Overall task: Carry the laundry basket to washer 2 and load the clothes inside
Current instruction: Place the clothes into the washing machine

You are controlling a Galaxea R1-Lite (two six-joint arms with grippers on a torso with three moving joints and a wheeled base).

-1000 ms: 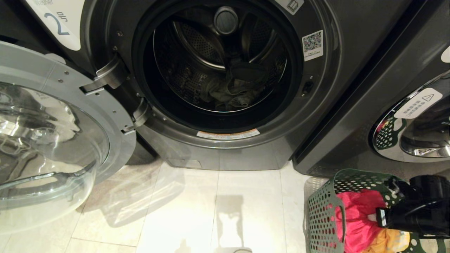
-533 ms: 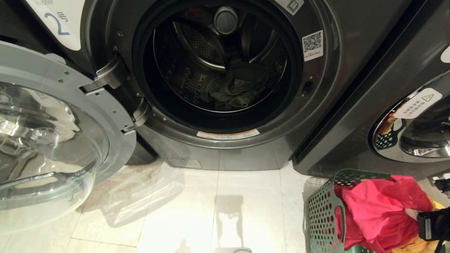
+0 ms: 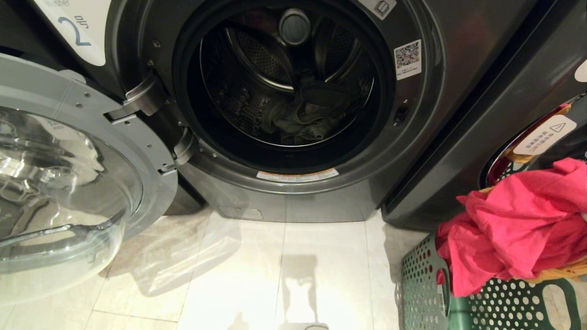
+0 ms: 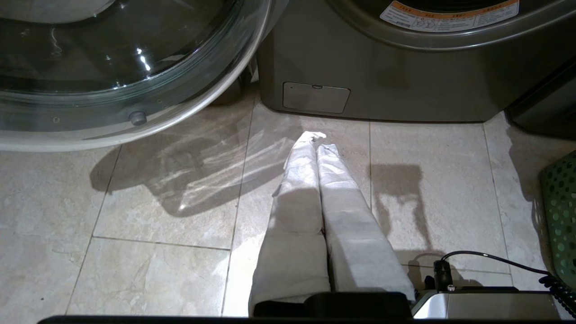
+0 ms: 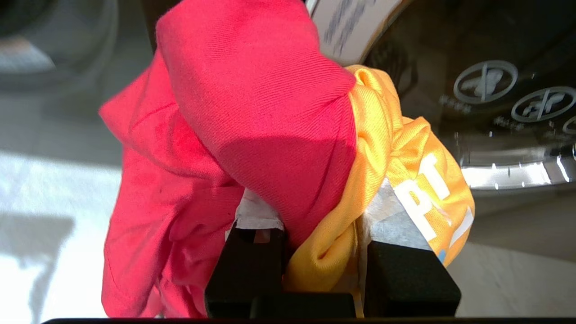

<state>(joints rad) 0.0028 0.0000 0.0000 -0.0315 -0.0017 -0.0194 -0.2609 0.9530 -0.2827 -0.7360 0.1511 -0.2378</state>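
Note:
Washer 2 stands with its round glass door swung open to the left. A grey-green garment lies in its drum. The dark green laundry basket sits on the floor at the lower right. Above it hangs a red garment, with an orange-yellow one showing beneath. My right gripper is shut on the red garment and the orange-yellow garment together; it is past the right edge of the head view. My left gripper, wrapped in white, is shut and empty, well above the tiles before the washer.
A second dark grey washer with a chrome-rimmed door stands right behind the basket. The open door fills the left side. Pale floor tiles lie between door and basket. The basket's edge shows in the left wrist view.
My right arm has risen out of the basket and left the head view on the right, pulling the red and orange-yellow garments up above the rim. The left arm kept still.

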